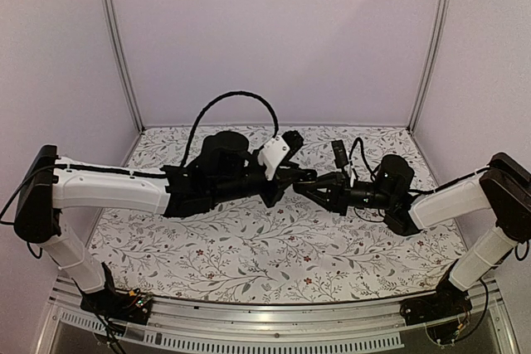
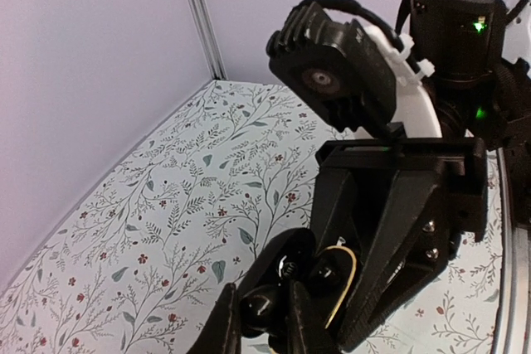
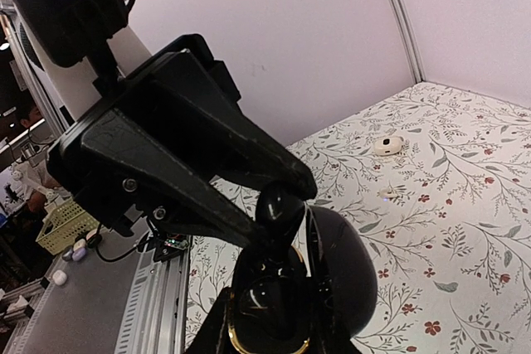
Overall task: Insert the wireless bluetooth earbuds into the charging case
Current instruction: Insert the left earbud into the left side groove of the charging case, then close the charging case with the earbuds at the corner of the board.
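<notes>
Nearest the right wrist camera, I am holding the case (image 3: pixel 265 296) in my right gripper (image 3: pixel 267 327), whose fingers are clamping its lower half and keeping it up off the table (image 1: pixel 249 246). Its lid (image 3: pixel 342 275) is standing open, tilting away to the right in that view, and a gold ring (image 3: pixel 249 344) is showing at the base of the opening. My left gripper (image 3: pixel 280 209) is reaching in from the left, and its two black fingers are pinching a black earbud (image 3: pixel 278 203) at their very tips. That earbud is hanging directly over the open mouth of the case, just beside the inner face of the lid. I am not able to tell whether it is touching the case or sitting a little clear of it. From the left wrist camera I am seeing the same meeting from the other side: the earbud is sitting tight between my own fingertips at the bottom edge, with the open case just behind it in the right gripper's grip. In the top view the two grippers are meeting tip to tip above the middle of the table. Farther back on the floral surface, well apart from both grippers, a small pale object (image 3: pixel 387 145) is lying; I am not able to tell what it is.
</notes>
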Motion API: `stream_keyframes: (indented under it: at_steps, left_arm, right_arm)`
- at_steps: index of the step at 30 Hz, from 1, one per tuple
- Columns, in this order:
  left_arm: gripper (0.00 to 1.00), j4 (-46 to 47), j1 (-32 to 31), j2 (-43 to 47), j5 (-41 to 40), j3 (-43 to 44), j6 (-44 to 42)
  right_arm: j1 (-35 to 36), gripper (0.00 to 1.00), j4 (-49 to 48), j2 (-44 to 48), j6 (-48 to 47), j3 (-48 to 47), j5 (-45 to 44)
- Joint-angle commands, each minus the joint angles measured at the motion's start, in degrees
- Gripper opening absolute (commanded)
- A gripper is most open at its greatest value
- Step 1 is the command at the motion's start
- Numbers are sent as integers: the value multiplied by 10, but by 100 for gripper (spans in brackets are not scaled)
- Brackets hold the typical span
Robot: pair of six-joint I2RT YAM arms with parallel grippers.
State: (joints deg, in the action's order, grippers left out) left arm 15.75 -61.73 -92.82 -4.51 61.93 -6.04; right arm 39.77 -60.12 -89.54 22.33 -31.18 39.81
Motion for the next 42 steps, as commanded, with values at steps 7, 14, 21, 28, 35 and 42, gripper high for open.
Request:
stream_keyframes:
  at_steps: [7,14,21,28,35,42]
  left_arm:
    - [5,-1,-13,2,-2,-7,0]
    - [7,-4,-12,8,-1,-11,7]
    - [7,6,-13,18,0,-21,5]
    - [8,6,-15,22,2,-24,2]
    - [7,6,-19,30,-5,-29,0]
    - [7,5,-23,31,-5,-30,-9]
  right_arm:
    - [3,0,-46,-7,21,-17,-13]
    - [3,0,-48,-8,20,-18,-20]
    - [2,0,-48,-10,20,-22,-27]
    - [2,0,-47,-13,21,-25,-34]
    - [2,0,-42,-12,14,-27,-42]
    - [2,0,-20,-7,-1,-37,-51]
